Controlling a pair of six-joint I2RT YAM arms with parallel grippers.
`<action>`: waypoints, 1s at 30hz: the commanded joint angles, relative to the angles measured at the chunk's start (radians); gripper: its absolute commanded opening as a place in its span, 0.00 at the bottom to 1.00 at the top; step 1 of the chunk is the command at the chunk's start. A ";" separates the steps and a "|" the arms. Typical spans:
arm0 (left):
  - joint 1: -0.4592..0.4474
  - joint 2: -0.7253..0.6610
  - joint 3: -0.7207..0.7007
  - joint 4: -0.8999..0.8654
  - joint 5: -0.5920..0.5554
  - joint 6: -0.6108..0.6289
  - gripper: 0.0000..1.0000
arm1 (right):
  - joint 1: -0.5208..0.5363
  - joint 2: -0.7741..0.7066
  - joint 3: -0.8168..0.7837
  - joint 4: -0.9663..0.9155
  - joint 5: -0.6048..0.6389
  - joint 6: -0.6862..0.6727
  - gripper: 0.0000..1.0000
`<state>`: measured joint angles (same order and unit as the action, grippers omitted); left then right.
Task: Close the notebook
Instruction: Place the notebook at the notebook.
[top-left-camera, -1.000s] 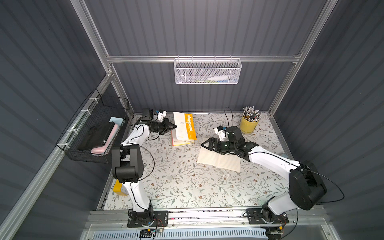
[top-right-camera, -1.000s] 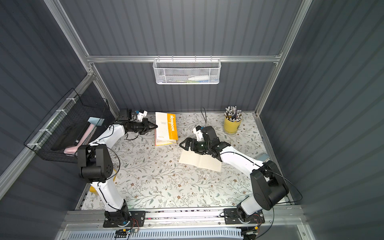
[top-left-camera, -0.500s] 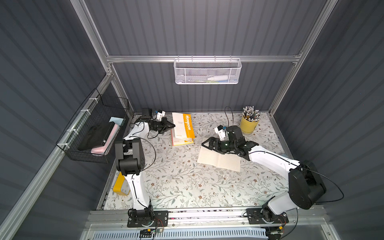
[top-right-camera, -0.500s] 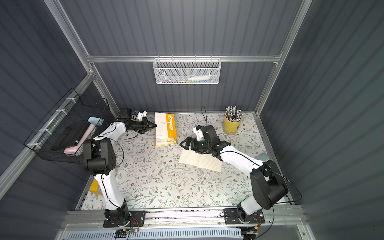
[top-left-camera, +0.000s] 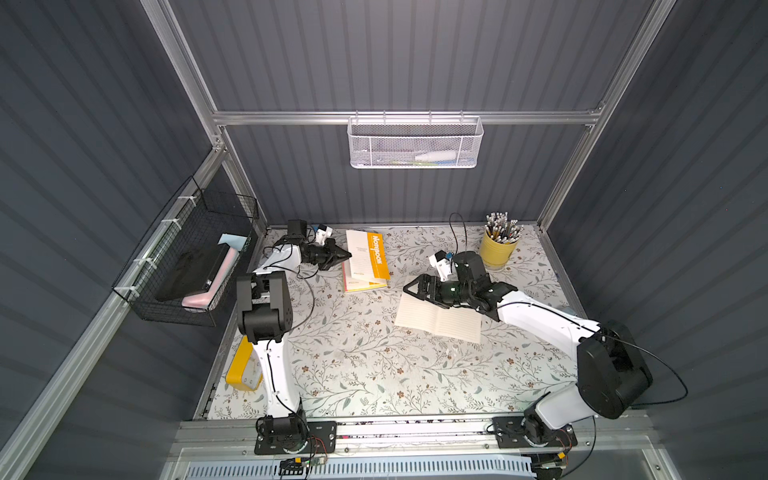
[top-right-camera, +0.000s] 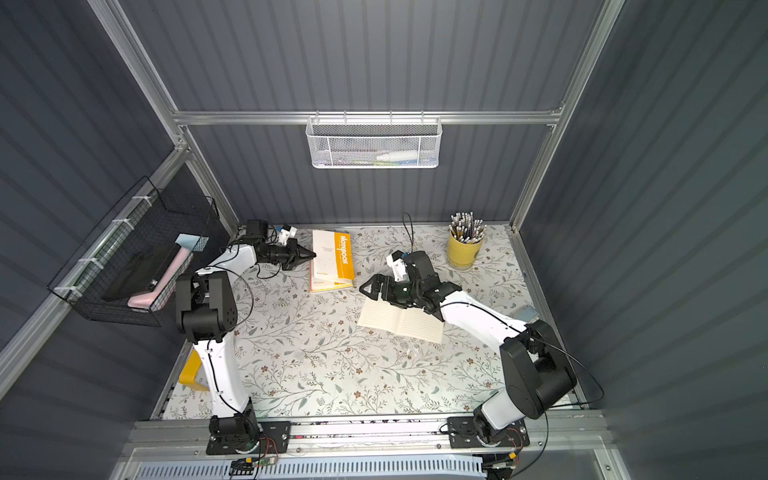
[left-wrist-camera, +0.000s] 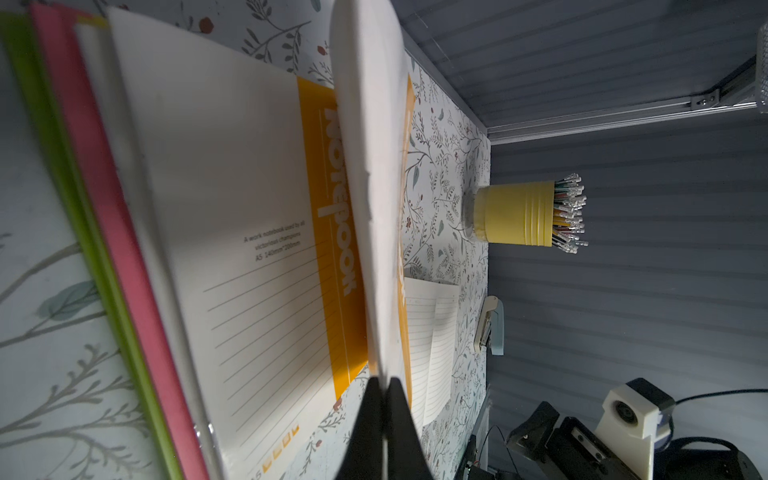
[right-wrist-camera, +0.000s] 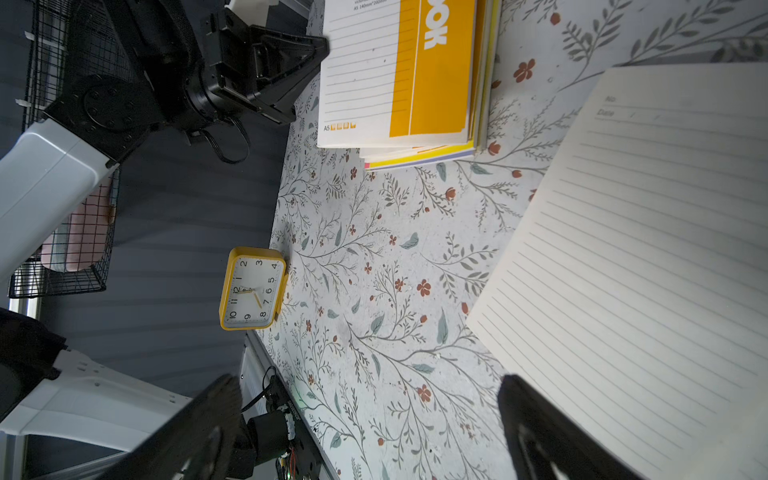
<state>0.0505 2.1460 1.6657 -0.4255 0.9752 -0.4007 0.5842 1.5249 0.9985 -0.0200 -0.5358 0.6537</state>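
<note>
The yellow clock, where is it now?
In both top views the yellow clock stands at the table's left edge, close beside the left arm's white upright link, near the front.

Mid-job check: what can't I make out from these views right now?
Left wrist view: the white sheet pinched in the shut left gripper is blurred; cover or page, cannot tell.
Both top views: the right gripper, jaws open, hides the open notebook's far edge.
Right wrist view: the frame edge cuts off part of that notebook.
In a top view: items in the white mesh basket are too small behind the mesh.
</note>
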 joint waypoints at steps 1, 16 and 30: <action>0.014 0.023 0.024 -0.028 0.022 0.042 0.00 | -0.004 -0.011 -0.015 -0.006 -0.012 -0.015 0.99; 0.031 0.073 0.012 -0.024 0.020 0.069 0.00 | -0.006 -0.025 -0.038 -0.006 -0.004 -0.012 0.99; 0.032 0.110 0.032 -0.039 0.005 0.085 0.02 | -0.006 -0.027 -0.044 -0.006 -0.007 -0.014 0.99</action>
<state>0.0750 2.2299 1.6669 -0.4305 0.9810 -0.3492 0.5835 1.5227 0.9672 -0.0235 -0.5358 0.6533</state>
